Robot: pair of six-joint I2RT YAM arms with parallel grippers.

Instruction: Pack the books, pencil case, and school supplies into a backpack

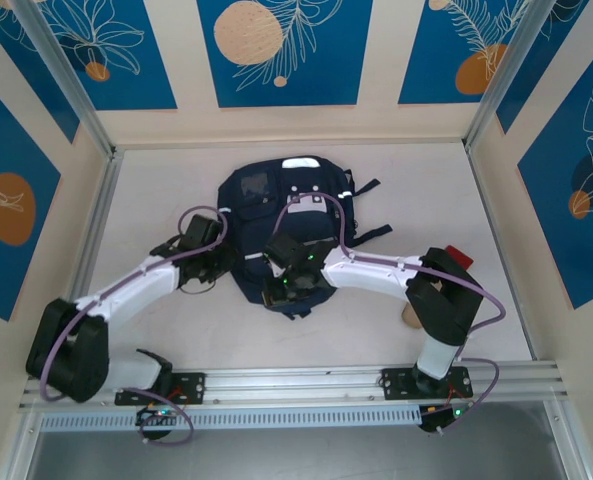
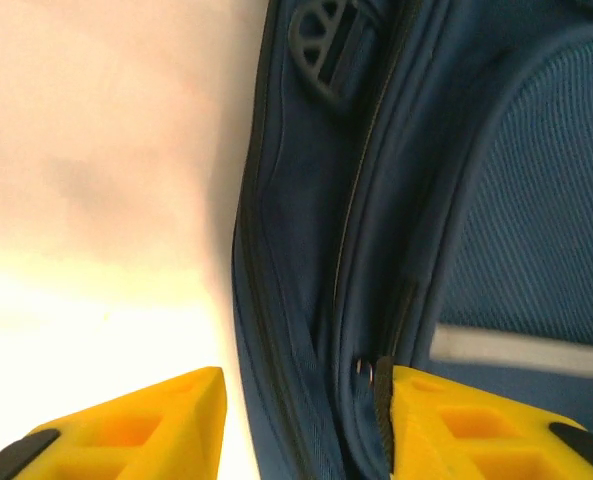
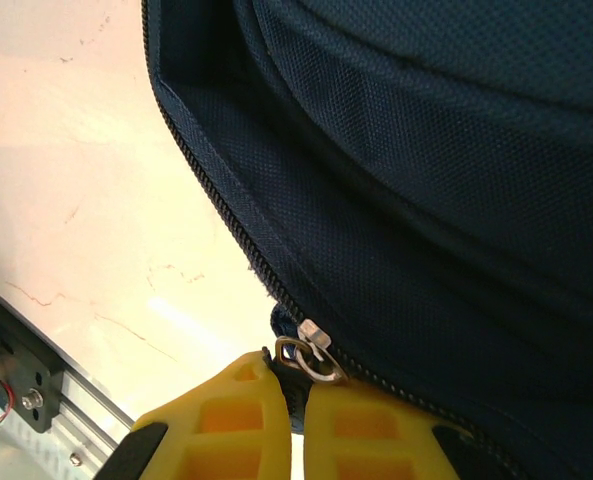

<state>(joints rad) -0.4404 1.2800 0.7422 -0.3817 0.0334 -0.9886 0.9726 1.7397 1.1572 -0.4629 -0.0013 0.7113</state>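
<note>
- The backpack (image 1: 276, 195) lay flat at the middle of the table (image 1: 376, 320), beyond both arms, with its straps trailing to the right.
- The right gripper (image 3: 291, 388) sat at the backpack's near edge, its 2 yellow fingers pressed almost together on the zipper pull (image 3: 308, 357), whose metal ring showed just above the fingertips.
- The right arm was bent at an elbow out to the right, and its forearm reached left across the table to the bag.
- The left gripper (image 2: 306, 388) was at the backpack's left side, jaws spread wide and holding nothing, with the bag's zippered side edge between them.
- The left arm slanted up and right from its base.
</note>
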